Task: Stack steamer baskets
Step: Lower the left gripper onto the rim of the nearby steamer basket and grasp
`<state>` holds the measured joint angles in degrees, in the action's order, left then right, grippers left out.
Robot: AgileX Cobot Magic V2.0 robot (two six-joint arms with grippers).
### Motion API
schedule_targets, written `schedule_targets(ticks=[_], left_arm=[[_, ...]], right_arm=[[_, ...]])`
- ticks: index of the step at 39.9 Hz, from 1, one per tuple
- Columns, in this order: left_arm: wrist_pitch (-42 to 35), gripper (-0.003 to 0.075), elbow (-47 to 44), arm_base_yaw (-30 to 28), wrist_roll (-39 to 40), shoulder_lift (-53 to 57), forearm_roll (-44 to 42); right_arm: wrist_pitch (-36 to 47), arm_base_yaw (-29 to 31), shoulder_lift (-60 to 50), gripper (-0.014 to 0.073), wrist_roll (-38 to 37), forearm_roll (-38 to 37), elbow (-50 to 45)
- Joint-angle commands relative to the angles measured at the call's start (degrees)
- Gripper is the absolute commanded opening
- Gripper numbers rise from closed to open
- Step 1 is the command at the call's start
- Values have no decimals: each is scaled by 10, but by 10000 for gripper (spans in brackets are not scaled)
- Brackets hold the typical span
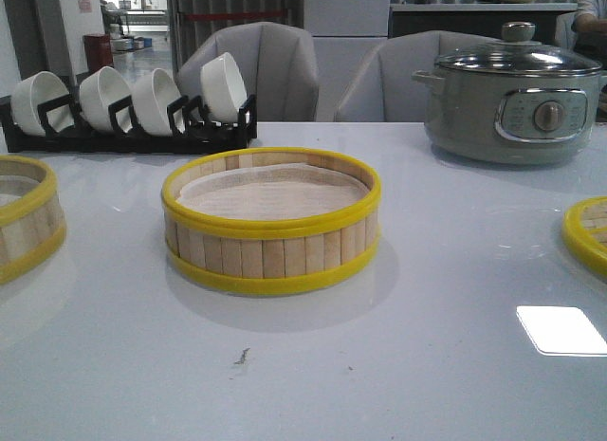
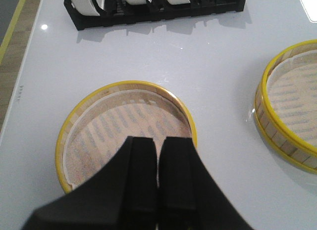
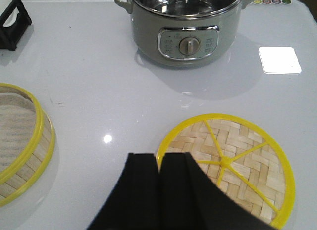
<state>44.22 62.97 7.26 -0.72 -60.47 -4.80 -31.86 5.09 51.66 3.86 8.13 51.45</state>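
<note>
One steamer basket (image 1: 271, 223) with pale slats, yellow rims and a white liner stands at the middle of the table. A second basket (image 1: 24, 213) sits at the left edge of the front view. My left gripper (image 2: 158, 140) hovers shut above that second basket (image 2: 119, 126), holding nothing; the middle basket (image 2: 292, 99) lies off to its side. The woven yellow-rimmed lid (image 3: 237, 165) lies flat at the right (image 1: 588, 234). My right gripper (image 3: 159, 156) is shut and empty, above the lid's rim. The middle basket (image 3: 20, 141) also shows in the right wrist view.
A grey electric pot (image 1: 512, 95) with a glass lid stands at the back right. A black rack with white bowls (image 1: 128, 109) stands at the back left. Grey chairs (image 1: 266, 66) are behind the table. A bright light patch (image 1: 560, 329) lies on the tabletop.
</note>
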Motion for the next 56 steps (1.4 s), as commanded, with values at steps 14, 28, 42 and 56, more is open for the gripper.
schedule_targets(ticks=[14, 28, 42, 56], left_arm=[[-23, 288, 19, 2, -53, -17, 48], [-69, 454, 19, 2, -53, -172, 84], [-127, 454, 19, 2, -53, -278, 106], [-152, 454, 35, 2, -53, -341, 108]], right_arm=[[43, 1, -4, 425, 4, -13, 22], [26, 1, -4, 425, 4, -13, 22], [23, 1, -4, 425, 4, -13, 22], [21, 1, -4, 425, 4, -13, 22]])
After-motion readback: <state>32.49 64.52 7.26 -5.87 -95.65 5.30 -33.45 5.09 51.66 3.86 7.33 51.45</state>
